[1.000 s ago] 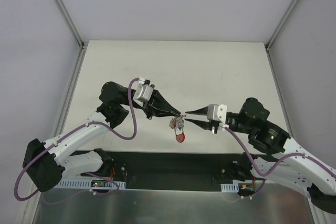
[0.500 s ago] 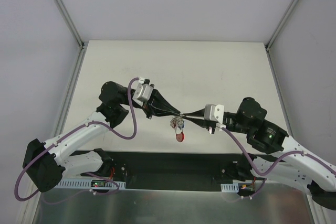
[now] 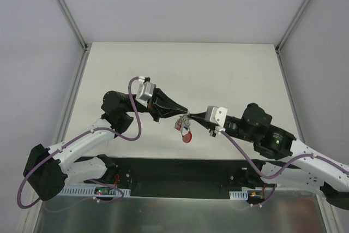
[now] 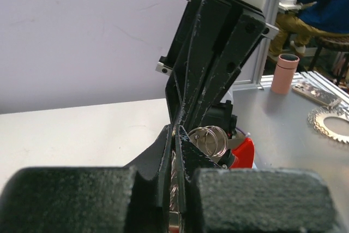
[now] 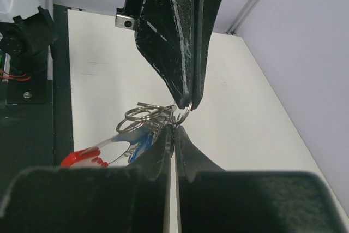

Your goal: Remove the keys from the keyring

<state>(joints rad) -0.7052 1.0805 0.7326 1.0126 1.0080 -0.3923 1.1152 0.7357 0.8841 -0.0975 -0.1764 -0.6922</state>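
The keys (image 3: 184,129) hang in the air above the white table (image 3: 229,75), between my two grippers. A red key head (image 3: 187,138) hangs lowest. My left gripper (image 3: 186,115) comes from the left, shut on the keyring (image 5: 183,114). My right gripper (image 3: 191,117) comes from the right, its tips shut on the same ring from the other side. In the right wrist view my right gripper (image 5: 174,127) meets my left gripper (image 5: 188,104) at the ring, with silvery ring loops (image 5: 143,115), a blue head (image 5: 136,138) and the red head (image 5: 82,159) hanging left. In the left wrist view my left gripper (image 4: 177,135) pinches metal, with ring loops (image 4: 211,137) beside it.
A black strip (image 3: 174,170) runs along the table's near edge by the arm bases. Metal frame posts (image 3: 65,9) stand at the back corners. Beyond the table, the left wrist view shows a pink cylinder (image 4: 284,73) and a toothed metal disc (image 4: 330,123).
My right gripper, open and a little right of the bunch a second ago, moved in leftward and shut on the ring. Both grippers and the keys shifted slightly left and farther back.
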